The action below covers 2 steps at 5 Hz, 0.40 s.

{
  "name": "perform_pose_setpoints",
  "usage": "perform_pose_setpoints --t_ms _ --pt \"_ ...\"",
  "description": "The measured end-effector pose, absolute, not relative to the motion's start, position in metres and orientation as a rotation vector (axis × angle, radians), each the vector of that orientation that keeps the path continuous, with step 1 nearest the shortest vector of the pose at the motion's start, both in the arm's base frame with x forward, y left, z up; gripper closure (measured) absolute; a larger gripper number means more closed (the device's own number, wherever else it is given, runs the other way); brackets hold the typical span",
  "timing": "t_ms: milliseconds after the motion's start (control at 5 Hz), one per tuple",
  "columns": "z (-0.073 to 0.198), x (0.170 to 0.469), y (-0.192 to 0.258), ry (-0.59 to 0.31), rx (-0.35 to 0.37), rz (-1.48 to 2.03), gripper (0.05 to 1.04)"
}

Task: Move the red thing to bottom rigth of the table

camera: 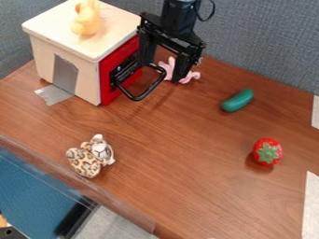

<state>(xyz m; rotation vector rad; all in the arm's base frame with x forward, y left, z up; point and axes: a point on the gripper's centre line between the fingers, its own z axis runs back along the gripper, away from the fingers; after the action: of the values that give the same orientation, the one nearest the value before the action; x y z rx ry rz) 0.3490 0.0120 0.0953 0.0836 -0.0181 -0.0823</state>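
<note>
Lift the gripper [162, 72], spread wide and empty, clear of the black handle [152, 88] before crossing to the red strawberry [267, 152] at the tabletop's [181, 140] right, then straddle its round sides squarely and close gently

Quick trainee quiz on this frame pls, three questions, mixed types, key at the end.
1. Multiple choice: which toy lies nearest the red strawberry?
A) leopard-print plush
B) green toy
C) pink toy

2. True or false: the yellow figure is on top of the wooden box.

3. Fill in: the box side with the black handle, nearest the gripper, is coloured ____.

Key: 1 B; 2 true; 3 red
</note>
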Motion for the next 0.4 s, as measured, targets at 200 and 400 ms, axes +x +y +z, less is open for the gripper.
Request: perform_pose_setpoints --t_ms 200,400 --pt "0.081 0.347 0.010 0.026 0.084 -0.080 0.083" --pt "0.084 0.354 -0.035 0.022 0.112 -0.128 0.084"
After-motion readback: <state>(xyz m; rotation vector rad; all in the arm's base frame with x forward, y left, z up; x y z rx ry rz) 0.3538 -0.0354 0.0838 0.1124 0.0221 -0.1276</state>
